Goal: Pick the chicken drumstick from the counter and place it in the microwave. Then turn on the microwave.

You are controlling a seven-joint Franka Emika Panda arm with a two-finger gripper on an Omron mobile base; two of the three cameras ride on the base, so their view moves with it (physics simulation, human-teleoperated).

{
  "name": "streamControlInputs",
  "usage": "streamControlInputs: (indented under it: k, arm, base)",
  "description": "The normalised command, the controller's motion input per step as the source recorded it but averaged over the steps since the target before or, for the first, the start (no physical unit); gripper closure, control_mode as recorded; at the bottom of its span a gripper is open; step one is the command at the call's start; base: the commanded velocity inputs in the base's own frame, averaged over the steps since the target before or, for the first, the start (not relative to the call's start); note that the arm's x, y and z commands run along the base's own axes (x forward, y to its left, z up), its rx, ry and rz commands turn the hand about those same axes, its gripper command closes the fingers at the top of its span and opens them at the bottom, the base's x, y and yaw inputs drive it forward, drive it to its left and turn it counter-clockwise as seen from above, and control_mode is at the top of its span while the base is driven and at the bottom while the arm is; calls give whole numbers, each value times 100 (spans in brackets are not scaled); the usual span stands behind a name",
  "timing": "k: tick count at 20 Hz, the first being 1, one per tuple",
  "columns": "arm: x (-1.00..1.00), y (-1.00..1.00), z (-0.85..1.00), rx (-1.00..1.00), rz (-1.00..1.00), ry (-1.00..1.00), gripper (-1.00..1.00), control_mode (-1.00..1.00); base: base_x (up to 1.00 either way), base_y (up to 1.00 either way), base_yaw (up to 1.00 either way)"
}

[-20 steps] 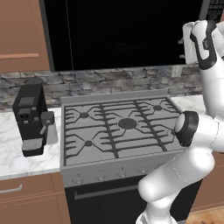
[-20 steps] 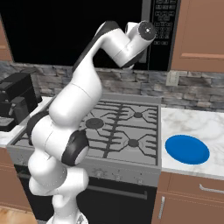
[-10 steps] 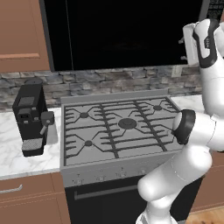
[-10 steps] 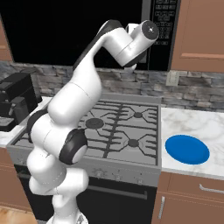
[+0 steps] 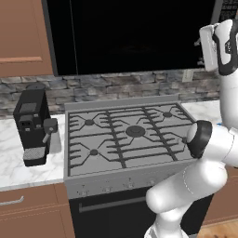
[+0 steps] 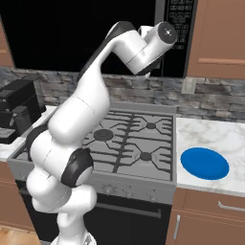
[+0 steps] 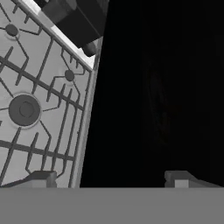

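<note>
I have the arm raised high, its gripper (image 7: 111, 177) up at the front of the microwave (image 5: 130, 32), near that appliance's right side. In the hand view the two finger tips (image 7: 41, 177) stand far apart with nothing between them — the gripper is wide and holding nothing. Beyond them I see darkness, which I take to be the microwave's interior or its glass, though it is too dark to tell which. To the left in that view lies the grey gas stove (image 7: 39, 100), with the black coffee machine (image 7: 76, 17) at the top. From the base views, the coffee machine (image 5: 33, 125) sits on the counter (image 5: 18, 162) left of the stove (image 5: 125, 135), and a blue plate (image 6: 205, 163) rests on the counter to the stove's right — the button panel (image 6: 179, 24) is just beside the wrist.
</note>
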Motion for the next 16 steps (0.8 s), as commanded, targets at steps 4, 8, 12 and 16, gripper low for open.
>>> streamControlInputs:
  k: [4,8,12,16]
  arm:
    - [-37,0,-2,0,0,0,-100,-100]
    - [-37,-7,-1,1,0,-4,-100,-100]
    - [-31,-16,-6,0,0,-1,-100,-100]
    - [-30,-29,-2,0,0,-6,-100,-100]
  base:
    - [0,0,0]
    - [0,0,0]
    - [0,0,0]
    - [0,0,0]
